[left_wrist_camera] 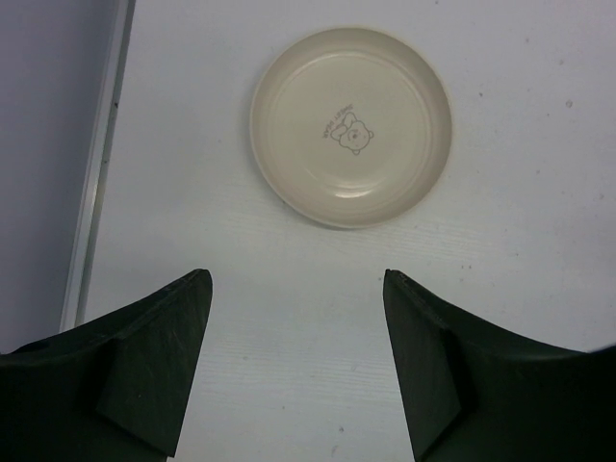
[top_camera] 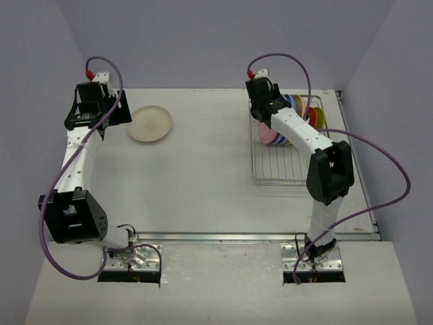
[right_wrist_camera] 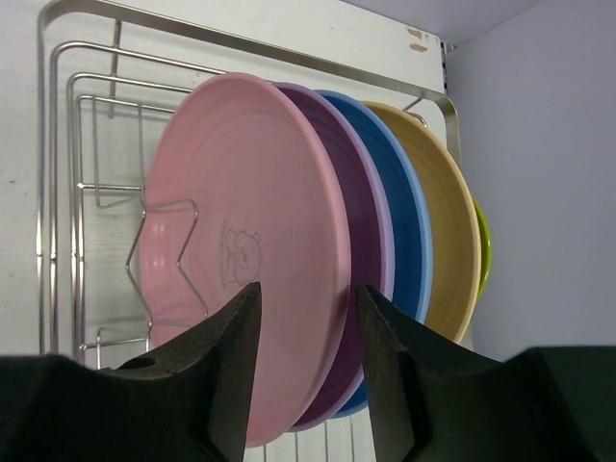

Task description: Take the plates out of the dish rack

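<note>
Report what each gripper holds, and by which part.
Left gripper: nothing. It is open above the table, and the cream plate lies free ahead. Right gripper: its jaws straddle the pink plate's rim in the dish rack; whether they clamp it cannot be told.

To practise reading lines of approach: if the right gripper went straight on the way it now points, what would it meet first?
The pink plate: its rim sits between the right gripper's jaws, standing in the dish rack. Exact depth is unclear.

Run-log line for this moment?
left tool open over table | cream plate flat on table | right tool straddling pink plate rim in dish rack, grip unclear
</note>
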Available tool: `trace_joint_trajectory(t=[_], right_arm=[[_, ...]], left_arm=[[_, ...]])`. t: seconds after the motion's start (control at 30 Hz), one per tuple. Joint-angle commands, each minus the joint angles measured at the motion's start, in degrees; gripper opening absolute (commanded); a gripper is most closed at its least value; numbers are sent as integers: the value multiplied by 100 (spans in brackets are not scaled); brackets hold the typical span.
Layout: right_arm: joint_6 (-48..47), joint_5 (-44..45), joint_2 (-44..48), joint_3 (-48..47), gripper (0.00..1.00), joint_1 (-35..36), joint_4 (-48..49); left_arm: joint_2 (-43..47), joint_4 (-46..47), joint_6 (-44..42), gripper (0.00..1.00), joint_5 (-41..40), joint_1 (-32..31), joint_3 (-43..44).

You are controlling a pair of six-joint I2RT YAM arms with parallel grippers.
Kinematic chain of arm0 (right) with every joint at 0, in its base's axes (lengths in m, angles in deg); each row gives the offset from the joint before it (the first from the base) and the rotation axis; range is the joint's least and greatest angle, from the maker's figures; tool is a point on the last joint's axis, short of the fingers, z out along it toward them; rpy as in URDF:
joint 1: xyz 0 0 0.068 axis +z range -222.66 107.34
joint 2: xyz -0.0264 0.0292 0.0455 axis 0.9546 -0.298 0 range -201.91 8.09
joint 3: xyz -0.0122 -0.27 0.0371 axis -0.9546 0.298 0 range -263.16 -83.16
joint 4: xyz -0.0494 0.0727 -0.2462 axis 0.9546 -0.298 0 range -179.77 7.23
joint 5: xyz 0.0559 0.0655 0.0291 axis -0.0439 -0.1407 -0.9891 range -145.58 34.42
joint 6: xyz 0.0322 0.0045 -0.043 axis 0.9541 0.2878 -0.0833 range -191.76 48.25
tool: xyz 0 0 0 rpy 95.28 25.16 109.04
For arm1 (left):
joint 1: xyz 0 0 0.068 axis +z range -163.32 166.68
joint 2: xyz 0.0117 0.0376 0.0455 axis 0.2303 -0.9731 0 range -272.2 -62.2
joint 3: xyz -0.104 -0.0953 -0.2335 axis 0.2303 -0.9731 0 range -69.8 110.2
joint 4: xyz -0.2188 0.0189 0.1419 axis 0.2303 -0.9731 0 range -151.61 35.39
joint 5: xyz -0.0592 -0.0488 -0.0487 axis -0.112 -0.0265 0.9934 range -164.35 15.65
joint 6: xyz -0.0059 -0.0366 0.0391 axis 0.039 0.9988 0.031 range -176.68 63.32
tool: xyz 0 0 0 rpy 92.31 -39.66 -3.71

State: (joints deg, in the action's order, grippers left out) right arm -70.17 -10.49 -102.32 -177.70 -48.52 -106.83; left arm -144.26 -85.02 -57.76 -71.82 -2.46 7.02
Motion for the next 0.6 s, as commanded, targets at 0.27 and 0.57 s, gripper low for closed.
trace_joint_trajectory(t=[0.27,0.57], right_arm=[[-860,849,-174,162,38,12,1010],[-2327,1262,-49,1105,38,290,2858]], left_arm=[[94,167,-33,70,101,5,412],[82,97,-165,86,151,13,378]])
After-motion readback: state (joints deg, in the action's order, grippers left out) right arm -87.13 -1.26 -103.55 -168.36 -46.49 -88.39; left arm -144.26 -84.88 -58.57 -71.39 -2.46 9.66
